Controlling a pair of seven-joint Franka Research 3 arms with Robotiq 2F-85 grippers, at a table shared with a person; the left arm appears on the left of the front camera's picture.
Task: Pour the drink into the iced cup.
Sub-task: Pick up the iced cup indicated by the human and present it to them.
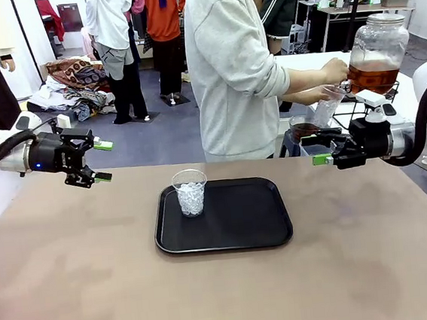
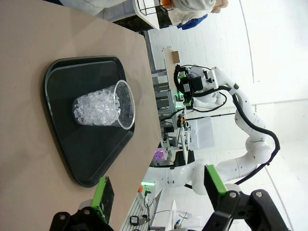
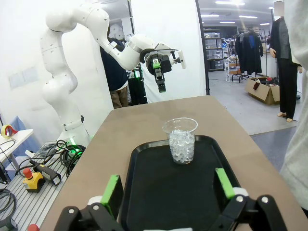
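A clear plastic cup full of ice stands upright at the left of a black tray in the middle of the table. The amber drink fills the lower part of a glass dispenser jar with a metal lid, on a side table at the far right. A person there holds a second clear cup at the jar's tap. My left gripper hovers open, left of the tray. My right gripper hovers open to its right. The iced cup lies well ahead of each open gripper.
The person's body stands close behind the table's far edge. A wire stand carries the jar. Other people and piled clothes are in the room beyond. The brown tabletop is bare around the tray.
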